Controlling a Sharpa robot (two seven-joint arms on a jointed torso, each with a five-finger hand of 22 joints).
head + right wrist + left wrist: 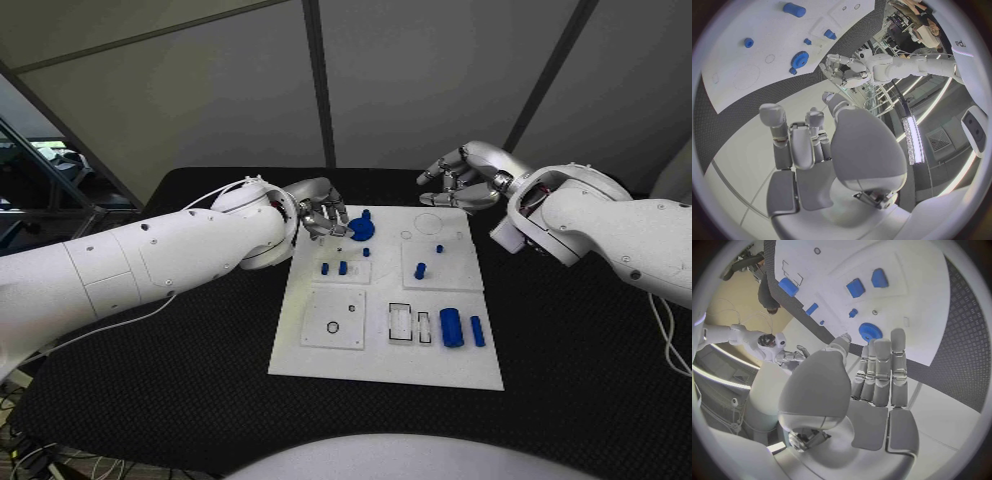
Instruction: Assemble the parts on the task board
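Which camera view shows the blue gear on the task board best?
The left wrist view: the blue gear lies close above the left hand, its toothed rim plain. The head view shows it small beside that hand. The right wrist view shows it small, near the board's edge.

The left hand (320, 216) hides part of the blue gear (361, 229) on the task board (387, 365)

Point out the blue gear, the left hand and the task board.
blue gear (361, 229), head view, its round face.
left hand (320, 215), head view, middle of the hand.
task board (387, 366), head view, bare near edge.
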